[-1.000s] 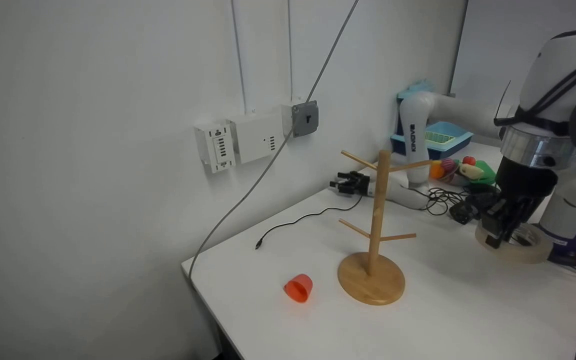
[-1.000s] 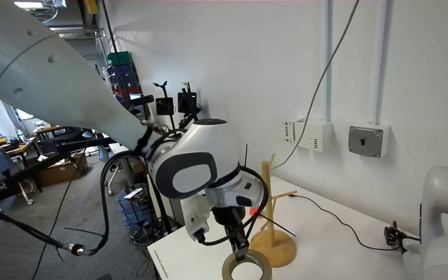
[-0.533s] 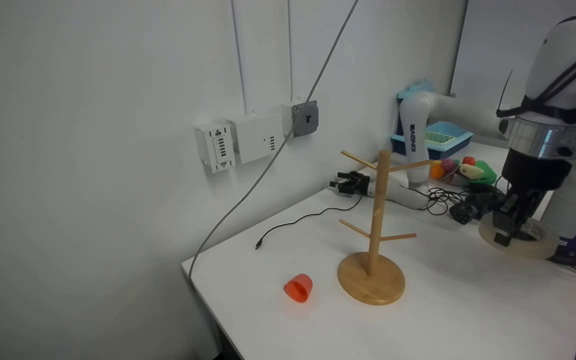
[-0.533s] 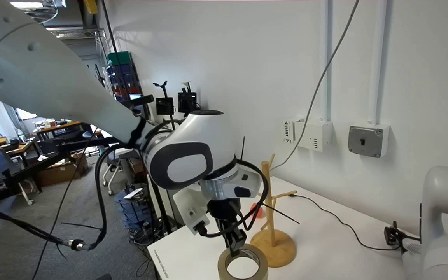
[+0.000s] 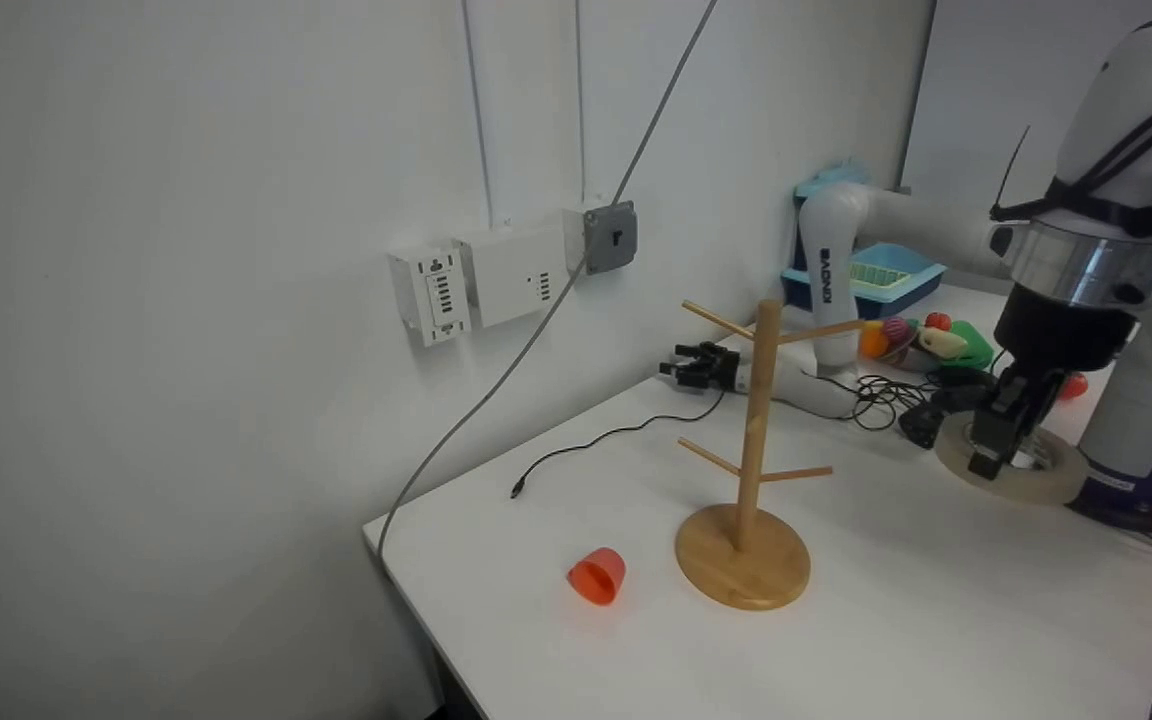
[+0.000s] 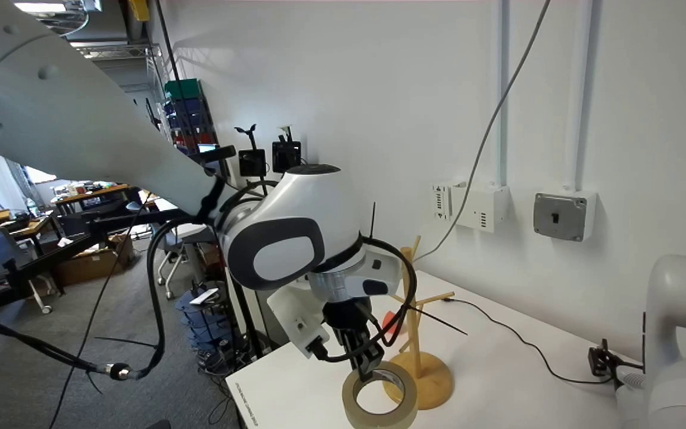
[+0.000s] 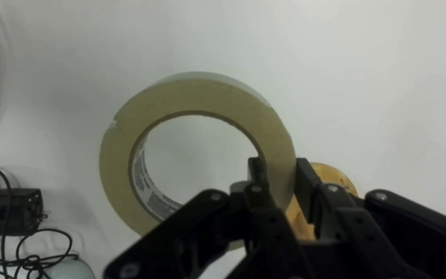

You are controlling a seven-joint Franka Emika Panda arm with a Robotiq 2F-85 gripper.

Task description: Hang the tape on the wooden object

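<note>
The tape [image 7: 198, 95] is a pale beige ring, held above the white table. My gripper [image 7: 279, 167] is shut on its rim, one finger inside the hole and one outside. In an exterior view the tape [image 5: 1051, 485] hangs slightly tilted below my gripper [image 5: 991, 462], to the right of the wooden object [image 5: 758, 420]. That stand is upright, with a disc base and bare angled pegs. In an exterior view the tape [image 6: 382, 420] partly overlaps the stand's base [image 6: 432, 384]. In the wrist view the base [image 7: 333, 176] shows behind the fingers, mostly covered.
An orange-red cup [image 5: 596, 577] lies on its side left of the stand. A thin black cable [image 5: 616, 432] and a second arm's gripper [image 5: 701, 368] lie along the wall side. Toy food [image 5: 941, 340] and a blue bin [image 5: 886, 285] are farther back.
The tape has risen with my gripper. Over the last half second it has also shifted slightly towards the stand. The grip stays the same, and the stand and cup have not moved.
</note>
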